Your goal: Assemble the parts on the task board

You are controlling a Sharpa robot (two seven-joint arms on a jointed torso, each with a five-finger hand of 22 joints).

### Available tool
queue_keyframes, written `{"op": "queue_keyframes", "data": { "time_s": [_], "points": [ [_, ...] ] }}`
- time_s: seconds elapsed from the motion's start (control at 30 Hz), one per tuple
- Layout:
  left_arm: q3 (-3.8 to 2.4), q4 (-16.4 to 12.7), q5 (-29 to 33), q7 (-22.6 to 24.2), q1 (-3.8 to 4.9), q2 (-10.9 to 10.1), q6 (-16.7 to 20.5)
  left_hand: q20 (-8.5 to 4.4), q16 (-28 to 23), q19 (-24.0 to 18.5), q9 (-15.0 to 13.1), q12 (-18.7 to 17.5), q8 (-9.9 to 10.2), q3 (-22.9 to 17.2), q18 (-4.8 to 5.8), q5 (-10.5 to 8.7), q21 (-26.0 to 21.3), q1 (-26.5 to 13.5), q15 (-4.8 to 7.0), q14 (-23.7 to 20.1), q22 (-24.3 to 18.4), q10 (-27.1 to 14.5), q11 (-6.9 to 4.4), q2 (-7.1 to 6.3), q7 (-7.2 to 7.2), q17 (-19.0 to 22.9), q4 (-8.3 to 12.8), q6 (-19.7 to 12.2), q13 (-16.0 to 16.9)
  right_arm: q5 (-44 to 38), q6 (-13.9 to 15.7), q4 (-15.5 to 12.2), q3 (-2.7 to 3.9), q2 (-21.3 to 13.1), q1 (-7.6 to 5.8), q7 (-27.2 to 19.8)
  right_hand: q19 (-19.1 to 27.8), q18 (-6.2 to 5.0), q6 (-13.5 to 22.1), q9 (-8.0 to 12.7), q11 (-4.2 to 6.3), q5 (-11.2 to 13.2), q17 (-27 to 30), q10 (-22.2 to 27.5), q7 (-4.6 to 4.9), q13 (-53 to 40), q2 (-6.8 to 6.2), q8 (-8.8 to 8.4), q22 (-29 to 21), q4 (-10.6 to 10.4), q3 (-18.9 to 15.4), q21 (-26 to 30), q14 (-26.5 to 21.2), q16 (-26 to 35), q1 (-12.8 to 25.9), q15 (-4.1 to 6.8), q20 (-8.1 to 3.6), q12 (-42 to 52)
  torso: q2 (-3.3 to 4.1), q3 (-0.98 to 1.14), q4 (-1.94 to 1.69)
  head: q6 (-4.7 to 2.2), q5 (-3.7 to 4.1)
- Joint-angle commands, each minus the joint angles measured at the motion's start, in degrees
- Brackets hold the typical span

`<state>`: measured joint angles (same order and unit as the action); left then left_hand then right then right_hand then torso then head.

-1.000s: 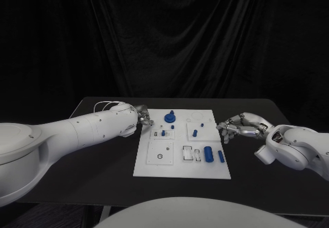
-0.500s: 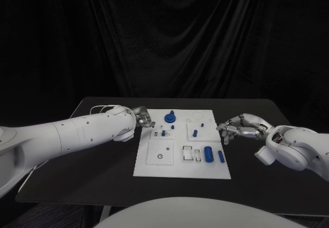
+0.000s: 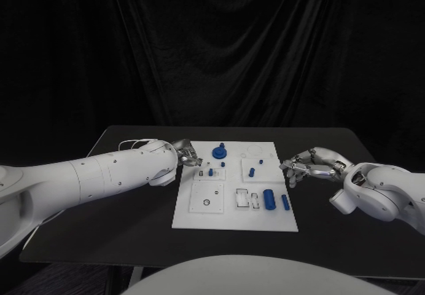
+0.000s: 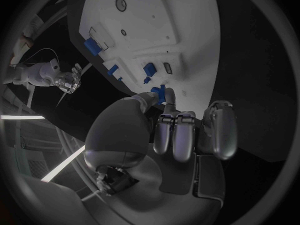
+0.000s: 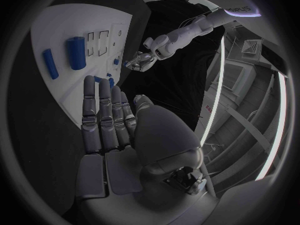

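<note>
the task board (image 3: 206, 215) lies flat in the middle of the black table (image 3: 115, 233), and everything else is placed from it. the left hand (image 3: 187, 153) hovers at the board's far left corner; in the left wrist view its fingers (image 4: 175, 137) are curled in side by side, and whether anything sits between them and the thumb i cannot tell. the right hand (image 3: 306, 165) hangs just off the board's right edge, about halfway along it, fingers (image 5: 103, 115) stretched out straight and close together, holding nothing, with its fingertips over the board's edge in the right wrist view. on the board, a low, round blue part (image 3: 220, 151) lies near the far edge beside the left hand. a thick blue cylinder (image 3: 269, 199) and a thinner blue bar (image 3: 286, 202) lie side by side in the board's near right part. small blue pieces (image 3: 252, 171) sit in the right middle square.
</note>
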<state>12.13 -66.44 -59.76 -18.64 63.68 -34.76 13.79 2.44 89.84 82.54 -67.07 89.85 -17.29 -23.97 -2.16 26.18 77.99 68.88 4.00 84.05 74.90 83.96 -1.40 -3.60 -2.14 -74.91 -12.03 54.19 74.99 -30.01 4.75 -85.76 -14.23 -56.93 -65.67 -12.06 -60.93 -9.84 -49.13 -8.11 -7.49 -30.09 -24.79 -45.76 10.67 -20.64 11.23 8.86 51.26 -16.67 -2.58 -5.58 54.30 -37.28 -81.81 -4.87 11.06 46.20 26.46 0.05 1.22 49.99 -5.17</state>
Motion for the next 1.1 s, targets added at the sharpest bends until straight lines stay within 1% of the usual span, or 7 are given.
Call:
{"op": "queue_keyframes", "data": {
  "time_s": [0.03,0.2,0.4,0.5,0.73,0.83,1.1],
  "points": [
    [-0.05,0.39,0.56,0.57,-0.28,0.44,1.70,-0.19,0.16,-0.23,-0.01,0.15,-0.29,-0.02,-0.97,-0.29,-0.31,-0.42,0.31,5.95,10.94,6.04,-0.31,0.31,-0.05,-15.09,-0.50,0.23,15.01,-0.13,-0.32,-0.19,0.04,-0.09,0.16,0.69,0.30,-0.48,-0.15,0.08,0.02,0.17,0.10,0.25,0.21,0.06,0.24,-0.25,-0.06,0.04,0.39,0.27,-0.50,0.06,0.18,0.00,-0.13,-0.22,0.11,0.00,-0.01,0.01,0.04],
    [-0.05,0.93,0.56,0.71,-0.64,0.83,1.43,-0.19,0.16,-0.60,-0.01,0.15,-0.26,-0.01,-1.11,-0.69,-0.91,-0.77,0.28,5.95,10.74,6.04,-0.26,0.50,-0.11,-15.09,-0.83,0.13,15.01,-0.13,-0.31,-0.28,0.04,-0.15,0.16,0.69,0.30,-0.48,-0.16,0.08,0.02,0.15,0.11,0.26,0.20,0.06,0.21,-0.24,-0.06,0.06,0.41,0.27,-0.50,0.06,0.16,0.01,-0.13,-0.22,0.10,-0.02,-0.03,0.01,0.14],
    [-0.05,1.22,0.56,0.67,-1.20,1.00,0.72,-0.18,0.16,-0.68,-0.03,0.15,-0.26,0.14,-1.13,-0.66,-1.04,-1.04,0.25,5.95,10.70,6.04,-0.22,0.57,-0.17,-15.09,-1.06,0.11,15.01,-0.13,-0.33,-0.30,0.04,-0.23,0.17,0.75,0.30,-0.48,-0.18,0.08,0.03,0.12,0.11,0.27,0.19,0.06,0.17,-0.24,-0.07,0.09,0.44,0.27,-0.51,0.05,0.12,0.01,-0.13,-0.22,0.07,-0.01,-0.04,0.01,0.12],
    [-0.05,1.20,0.56,0.60,-1.46,0.94,0.46,-0.18,0.16,-0.73,-0.04,0.15,-0.26,0.16,-1.15,-0.66,-1.12,-1.07,0.25,5.95,10.68,6.04,-0.21,0.57,-0.17,-15.09,-1.08,0.11,15.01,-0.14,-0.37,-0.35,0.04,-0.26,0.18,0.80,0.30,-0.48,-0.19,0.08,0.04,0.10,0.11,0.28,0.18,0.06,0.15,-0.23,-0.07,0.12,0.46,0.27,-0.51,0.05,0.09,0.01,-0.13,-0.22,0.07,-0.01,-0.02,0.01,0.19],
    [-0.05,1.08,0.56,0.38,-1.79,0.77,-0.01,-0.17,0.16,-0.84,-0.05,0.15,-0.26,0.27,-1.19,-0.70,-1.29,-1.20,0.23,5.95,10.62,6.04,-0.19,0.59,-0.19,-15.09,-1.18,0.09,15.01,-0.14,-0.44,-0.37,0.04,-0.30,0.20,0.93,0.30,-0.48,-0.23,0.07,0.06,0.03,0.12,0.29,0.15,0.07,0.10,-0.21,-0.07,0.16,0.53,0.27,-0.52,0.04,0.02,0.02,-0.14,-0.22,0.07,-0.01,-0.04,0.01,0.10],
    [-0.04,1.02,0.56,0.31,-1.98,0.71,-0.27,-0.17,0.16,-0.91,-0.05,0.15,-0.26,0.29,-1.22,-0.71,-1.40,-1.23,0.23,5.95,10.58,6.04,-0.18,0.59,-0.19,-15.09,-1.21,0.08,15.01,-0.14,-0.48,-0.39,0.04,-0.32,0.21,0.99,0.31,-0.49,-0.25,0.07,0.07,0.00,0.13,0.30,0.14,0.07,0.07,-0.20,-0.07,0.17,0.56,0.27,-0.52,0.04,-0.02,0.03,-0.14,-0.21,0.04,-0.01,-0.03,0.01,0.21],
    [-0.04,1.02,0.56,0.47,-2.74,0.68,-0.26,-0.16,0.16,-0.93,-0.06,0.15,-0.27,0.36,-1.22,-0.76,-1.43,-1.30,0.21,5.95,10.58,6.04,-0.17,0.61,-0.20,-15.09,-1.27,0.07,15.01,-0.14,-0.68,-0.39,0.04,-0.32,0.23,1.24,0.31,-0.49,-0.38,0.05,0.11,-0.13,0.15,0.32,0.09,0.09,-0.03,-0.14,-0.07,0.25,0.73,0.27,-0.52,0.02,-0.22,0.06,-0.16,-0.21,0.05,0.00,-0.02,0.01,0.27]
  ]
}}
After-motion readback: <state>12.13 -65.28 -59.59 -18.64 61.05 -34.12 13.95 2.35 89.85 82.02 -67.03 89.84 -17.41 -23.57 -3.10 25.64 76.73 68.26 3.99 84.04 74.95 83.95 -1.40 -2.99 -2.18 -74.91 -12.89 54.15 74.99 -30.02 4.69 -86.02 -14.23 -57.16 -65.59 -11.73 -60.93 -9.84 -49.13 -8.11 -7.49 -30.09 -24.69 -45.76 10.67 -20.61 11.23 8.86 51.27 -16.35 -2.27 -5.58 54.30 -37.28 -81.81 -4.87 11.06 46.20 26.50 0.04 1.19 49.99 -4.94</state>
